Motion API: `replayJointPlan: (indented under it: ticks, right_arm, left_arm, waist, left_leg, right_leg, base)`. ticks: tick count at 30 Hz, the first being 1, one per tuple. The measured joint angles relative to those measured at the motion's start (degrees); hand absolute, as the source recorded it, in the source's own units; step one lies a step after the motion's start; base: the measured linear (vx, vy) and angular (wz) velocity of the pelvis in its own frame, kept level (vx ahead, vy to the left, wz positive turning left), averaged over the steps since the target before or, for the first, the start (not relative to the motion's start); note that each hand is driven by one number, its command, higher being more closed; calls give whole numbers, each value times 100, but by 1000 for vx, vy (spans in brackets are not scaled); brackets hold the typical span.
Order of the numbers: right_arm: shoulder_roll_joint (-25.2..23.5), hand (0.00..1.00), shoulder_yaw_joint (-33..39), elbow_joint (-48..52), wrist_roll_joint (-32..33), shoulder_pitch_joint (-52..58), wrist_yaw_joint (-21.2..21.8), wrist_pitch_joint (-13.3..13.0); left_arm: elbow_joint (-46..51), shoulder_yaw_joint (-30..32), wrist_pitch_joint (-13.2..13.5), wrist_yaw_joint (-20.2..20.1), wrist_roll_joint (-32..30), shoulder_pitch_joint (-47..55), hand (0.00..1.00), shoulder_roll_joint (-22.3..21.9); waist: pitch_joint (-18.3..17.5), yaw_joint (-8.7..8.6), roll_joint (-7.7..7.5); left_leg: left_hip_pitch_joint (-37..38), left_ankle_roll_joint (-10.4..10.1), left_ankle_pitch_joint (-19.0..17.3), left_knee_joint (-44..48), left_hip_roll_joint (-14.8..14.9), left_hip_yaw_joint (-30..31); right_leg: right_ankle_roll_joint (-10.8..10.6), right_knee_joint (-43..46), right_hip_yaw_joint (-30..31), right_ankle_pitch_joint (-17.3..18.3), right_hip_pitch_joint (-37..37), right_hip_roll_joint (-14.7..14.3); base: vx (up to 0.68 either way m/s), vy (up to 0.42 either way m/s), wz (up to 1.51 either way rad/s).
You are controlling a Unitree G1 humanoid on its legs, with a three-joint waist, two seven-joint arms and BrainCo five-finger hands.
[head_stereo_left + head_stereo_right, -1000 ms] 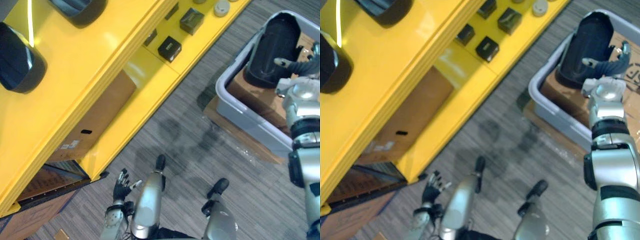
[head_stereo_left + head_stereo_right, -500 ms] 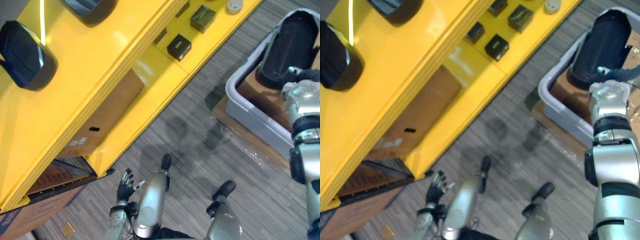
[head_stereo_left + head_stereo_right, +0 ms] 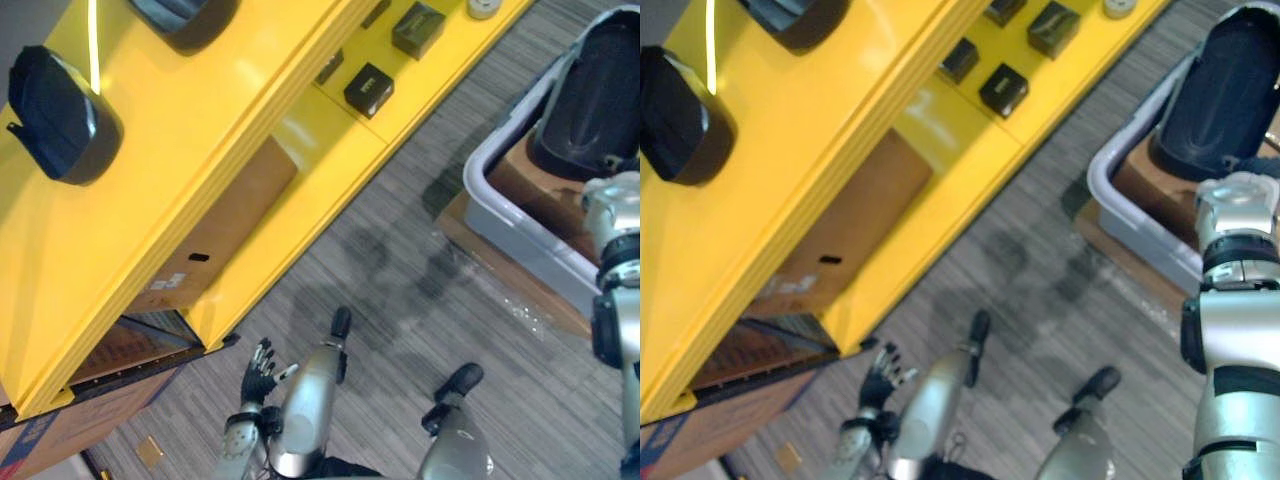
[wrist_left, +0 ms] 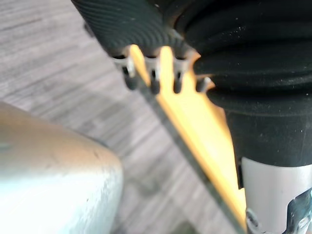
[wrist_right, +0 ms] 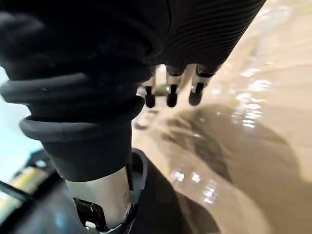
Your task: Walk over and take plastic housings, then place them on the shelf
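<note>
Though partly cropped, grey bin (image 3: 517, 247) with black housing (image 3: 600, 100), perhaps on cardboard (image 3: 522, 178).

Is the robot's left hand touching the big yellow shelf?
Apart. The left eye view shows grey carpet between the open left robot hand and the bottom corner of the yellow shelf.

The left hand (image 3: 257, 368) hangs low with straight, spread fingers, while the right arm (image 3: 1230, 330) stretches forward on the right side, the right hand (image 5: 169, 93) showing relaxed, nearly straight fingers past its ribbed cover.
</note>
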State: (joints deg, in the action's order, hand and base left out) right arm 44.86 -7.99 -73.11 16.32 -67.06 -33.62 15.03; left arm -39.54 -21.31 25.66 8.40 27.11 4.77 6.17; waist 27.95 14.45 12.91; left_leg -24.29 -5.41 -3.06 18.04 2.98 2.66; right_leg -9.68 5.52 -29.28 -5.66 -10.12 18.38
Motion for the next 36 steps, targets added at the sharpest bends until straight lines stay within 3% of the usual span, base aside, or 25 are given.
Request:
replayJointPlan:
  ticks: [6,7,14,19,26,32,36]
  right_arm:
    - [204,0,-2,-14,-35,3,366,157]
    - [261,100,-6,-13,-53,0,415,163]
    - [633,100,-110,-37,-486,1,744,416]
    - [780,100,-101,-47,-1152,3,1058,1047]
    - [774,100,-44,-313,-1891,-35,1616,1524]
    - [780,100,132,-553,-2742,-10,1721,1467]
    - [801,100,92,-614,-2893,-7,1571,1097]
  left_arm:
    - [14,-15,1,29,9,0,0,-1]
    - [18,-22,1,29,11,-1,0,-1]
    - [13,-90,-8,38,167,0,0,1]
    - [13,-210,-13,73,174,0,0,1]
    - [66,-253,-60,207,173,1,0,1]
    - [324,-238,-214,256,174,152,0,17]
    - [428,-231,-212,246,173,227,0,20]
  waist:
    - [-5,27,7]
    - [-11,40,16]
    - [-37,57,53]
    - [-80,56,114]
    - [-86,60,122]
    - [-86,51,122]
    - [-84,39,119]
  left_leg:
    - [-44,4,-5,12,-30,6]
    - [-84,4,-4,24,-31,16]
    - [-198,3,-5,45,-33,61]
    - [-187,3,-4,33,-31,128]
    - [-180,3,-4,24,-31,137]
    - [-179,3,-3,28,-31,143]
    - [-179,3,-3,35,-30,140]
  right_leg:
    - [17,108,-33,57,-62,51]
    - [21,128,-42,62,-93,53]
    - [8,205,-56,109,-201,64]
    - [-6,285,-79,173,-201,64]
    - [11,294,-97,187,-189,67]
    - [18,299,-114,191,-177,67]
    - [18,299,-111,191,-177,67]
  base:
    - [-22,10,3]
    - [-43,14,3]
    - [-37,2,2]
    - [-6,-4,3]
    - [-16,0,1]
    - [-37,2,1]
    - [-33,0,-1]
